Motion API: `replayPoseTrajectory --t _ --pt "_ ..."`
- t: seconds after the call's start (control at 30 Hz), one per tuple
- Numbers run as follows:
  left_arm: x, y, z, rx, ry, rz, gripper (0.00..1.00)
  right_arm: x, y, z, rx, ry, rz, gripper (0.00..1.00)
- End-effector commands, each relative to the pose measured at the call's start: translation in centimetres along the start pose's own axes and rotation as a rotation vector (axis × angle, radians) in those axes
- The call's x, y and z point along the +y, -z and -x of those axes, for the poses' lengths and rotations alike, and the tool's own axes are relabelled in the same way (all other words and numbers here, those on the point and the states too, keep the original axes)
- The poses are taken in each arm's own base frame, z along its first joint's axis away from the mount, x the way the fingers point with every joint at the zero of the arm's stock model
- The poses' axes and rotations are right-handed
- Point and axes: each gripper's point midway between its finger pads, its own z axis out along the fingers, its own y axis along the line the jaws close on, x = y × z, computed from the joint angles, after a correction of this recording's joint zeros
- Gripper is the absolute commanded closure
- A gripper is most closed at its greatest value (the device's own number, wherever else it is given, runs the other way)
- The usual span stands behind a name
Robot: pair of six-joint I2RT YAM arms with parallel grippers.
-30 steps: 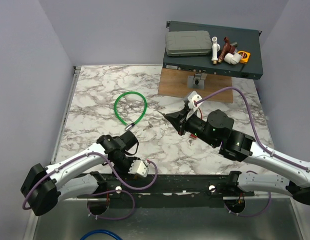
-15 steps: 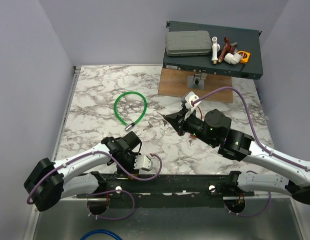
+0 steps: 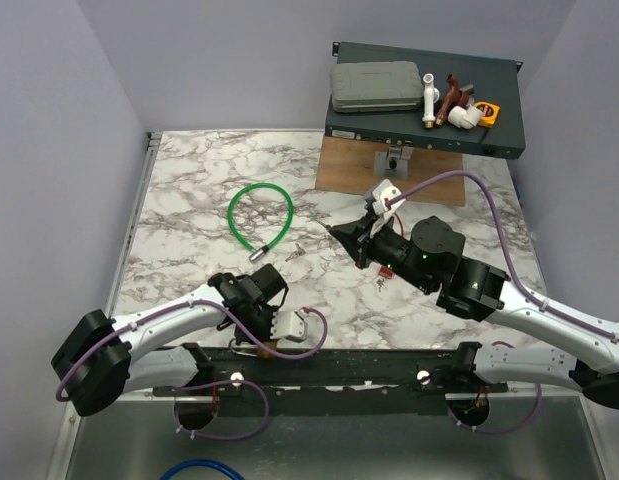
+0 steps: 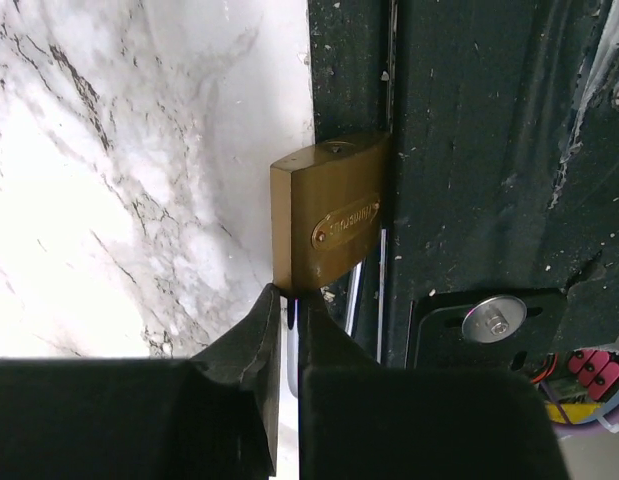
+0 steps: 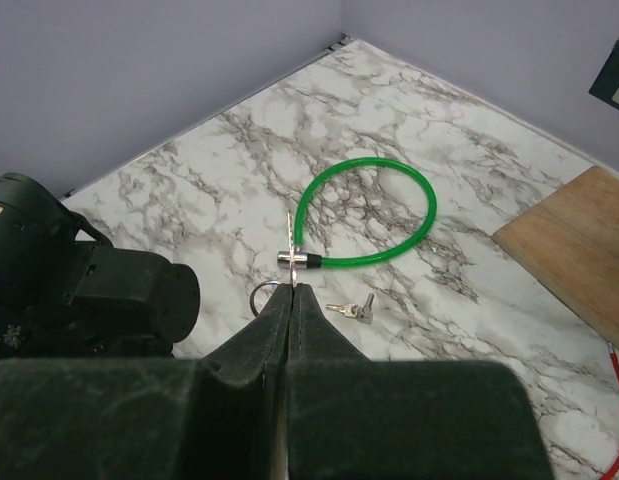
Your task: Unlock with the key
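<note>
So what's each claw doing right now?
Left gripper: closed, apparently on the shackle of the padlock.
Right gripper: closed, holding the key.

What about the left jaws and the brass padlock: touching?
Touching. Left wrist view: the left jaws pinch the silver shackle of the brass padlock, tips against its body.

The cable loop (image 3: 229,213) lies left of centre on the table (image 3: 189,170), with loose keys (image 5: 349,310) just beside its near end. The padlock (image 4: 324,215) sits at the table's near edge, against the rail (image 4: 469,150), at the left gripper (image 4: 287,300) tips. The key (image 5: 289,235), in the right gripper (image 5: 290,290), is above mid-table, right of the loop. The board (image 3: 349,170) lies far right; the rack unit (image 3: 419,130) behind it carries a case (image 3: 376,87) and pipe fittings (image 3: 449,100).
</note>
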Motion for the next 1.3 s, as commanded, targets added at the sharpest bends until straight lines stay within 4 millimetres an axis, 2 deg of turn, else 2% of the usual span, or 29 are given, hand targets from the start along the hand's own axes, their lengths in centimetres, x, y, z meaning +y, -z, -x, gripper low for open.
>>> replayPoseTrajectory --t 0.0,0.07,0.13,0.23,0.37,0.53,0.63,0.73,0.87,0.97,1.13,1.27 --pt "1.7 -0.2 1.3 -0.008 -0.05 0.067 1.0 -1.0 0.8 1.2 -0.026 0.001 -0.043 0.99" --pt "1.8 0.5 1.5 -0.017 -0.062 0.08 1.0 -1.2 1.0 1.4 -0.033 -0.003 -0.047 0.99" --pt "2.0 2.3 2.5 -0.057 -0.098 0.101 1.0 -1.3 1.1 1.2 -0.026 0.002 -0.052 0.99" --pt "2.7 6.6 5.1 -0.197 -0.209 0.172 1.0 -1.5 1.4 1.4 -0.03 0.005 -0.058 0.99" --pt "2.2 12.8 9.1 -0.49 -0.445 0.3 1.0 -1.7 2.0 2.0 -0.045 -0.004 -0.06 0.99" --pt "1.3 16.0 10.6 -0.598 -0.636 0.417 1.0 -1.6 3.3 1.9 -0.053 -0.002 -0.037 0.99" --pt "-0.3 19.5 12.4 -0.678 -0.684 0.405 1.0 -1.3 4.1 1.7 -0.054 0.006 -0.009 0.99" --pt "-2.3 24.6 14.7 -0.784 -0.77 0.443 1.0 -0.9 4.8 1.7 -0.057 0.015 0.026 0.99" --pt "-5.2 30.0 16.4 -0.88 -0.92 0.517 1.0 0.7 5.5 1.2 -0.053 0.013 0.129 0.99" --pt "-6.8 33.5 17.5 -0.959 -0.938 0.544 1.0 1.8 5.4 0.5 -0.04 0.013 0.189 0.99" --pt "-9.3 36.0 18.4 -1.07 -0.948 0.492 1.0 3.4 4.6 0.0 -0.025 0.023 0.268 0.99" --pt "-10.9 38.1 19.1 -1.159 -0.945 0.476 1.0 4.3 4.7 0.6 -0.038 0.035 0.318 0.99"
